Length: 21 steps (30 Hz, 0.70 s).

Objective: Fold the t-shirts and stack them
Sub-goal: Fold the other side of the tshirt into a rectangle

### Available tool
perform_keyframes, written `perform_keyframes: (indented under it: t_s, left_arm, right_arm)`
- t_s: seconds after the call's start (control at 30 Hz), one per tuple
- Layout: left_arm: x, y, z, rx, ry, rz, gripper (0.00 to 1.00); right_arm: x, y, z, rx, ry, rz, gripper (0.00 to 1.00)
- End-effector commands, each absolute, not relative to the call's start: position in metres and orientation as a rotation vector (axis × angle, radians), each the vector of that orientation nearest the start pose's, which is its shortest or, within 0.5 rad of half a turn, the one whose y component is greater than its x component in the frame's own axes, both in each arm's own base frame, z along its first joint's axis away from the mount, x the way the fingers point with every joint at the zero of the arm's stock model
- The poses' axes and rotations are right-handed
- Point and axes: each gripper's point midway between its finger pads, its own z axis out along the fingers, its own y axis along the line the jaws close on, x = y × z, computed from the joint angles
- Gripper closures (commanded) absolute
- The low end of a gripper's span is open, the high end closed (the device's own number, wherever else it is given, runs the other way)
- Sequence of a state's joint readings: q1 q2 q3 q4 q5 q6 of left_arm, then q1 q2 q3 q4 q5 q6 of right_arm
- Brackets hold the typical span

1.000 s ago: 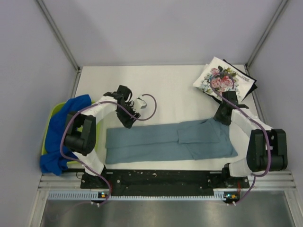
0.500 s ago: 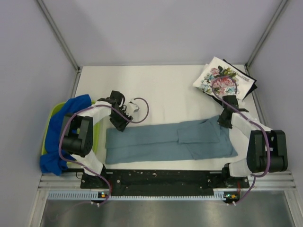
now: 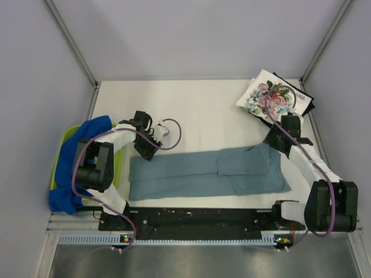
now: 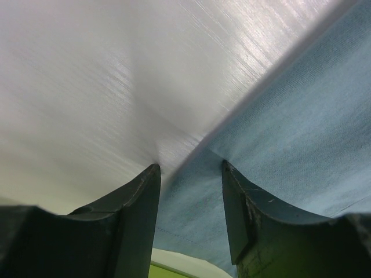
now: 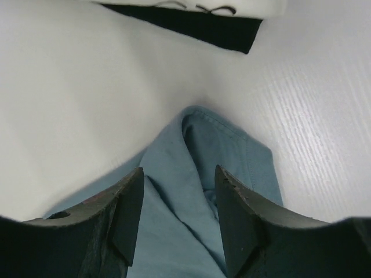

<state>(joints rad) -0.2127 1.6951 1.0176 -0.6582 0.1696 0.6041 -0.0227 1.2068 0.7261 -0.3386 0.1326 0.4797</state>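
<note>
The grey-blue t-shirt [image 3: 203,172] lies flat in a long folded band across the table's near half. My left gripper [image 3: 145,152] is open at its far left corner; in the left wrist view the gripper [image 4: 188,169] straddles the shirt's edge [image 4: 290,116]. My right gripper [image 3: 272,143] is open at the far right corner, over a bunched fold [image 5: 197,145] in the right wrist view [image 5: 178,174]. The folded floral t-shirt [image 3: 271,97] lies on the black t-shirt [image 3: 308,106] at the back right. The royal blue t-shirt [image 3: 74,168] hangs over the tray.
The lime-green tray [image 3: 58,153] sits at the table's left edge under the blue shirt; a strip of it shows in the left wrist view [image 4: 145,271]. The black shirt's edge [image 5: 197,23] lies just beyond the right gripper. Metal frame posts [image 3: 72,43] flank the table.
My left gripper has moved left and down onto the grey-blue shirt's far left corner. My right arm has swung toward the table's near edge, its gripper staying at the shirt's far right corner.
</note>
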Motion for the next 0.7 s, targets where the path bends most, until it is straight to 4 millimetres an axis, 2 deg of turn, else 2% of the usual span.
perform_keyframes:
  t_s: [0.0,0.17,0.23,0.27,0.37,0.4,0.5,0.67]
  left_arm:
    - [0.296,-0.06,-0.008,1.166,2.661,-0.131,0.49]
    - [0.294,-0.059,-0.006,1.174,2.651,-0.128,0.49]
    - [0.294,-0.059,-0.006,1.174,2.651,-0.128,0.49]
    - [0.294,-0.059,-0.006,1.176,2.65,-0.127,0.49]
    - [0.293,-0.059,-0.008,1.176,2.656,-0.132,0.49]
    - [0.294,-0.059,-0.008,1.176,2.657,-0.128,0.49]
    - [0.294,-0.057,-0.01,1.18,2.664,-0.119,0.49]
    - [0.293,-0.055,-0.013,1.187,2.675,-0.104,0.49]
  right_arm:
    - [0.314,0.0,0.059,0.629,2.429,0.112,0.5]
    - [0.307,-0.002,0.044,0.673,2.512,0.071,0.49]
    - [0.307,0.0,0.042,0.674,2.505,0.089,0.54]
    - [0.306,0.0,0.04,0.687,2.504,0.09,0.62]
    - [0.302,-0.009,0.039,0.72,2.49,0.021,0.96]
    - [0.3,-0.013,0.039,0.731,2.484,-0.01,1.0]
    - [0.293,-0.027,0.04,0.777,2.46,-0.093,1.0]
    - [0.288,-0.035,0.036,0.86,2.449,-0.086,1.0]
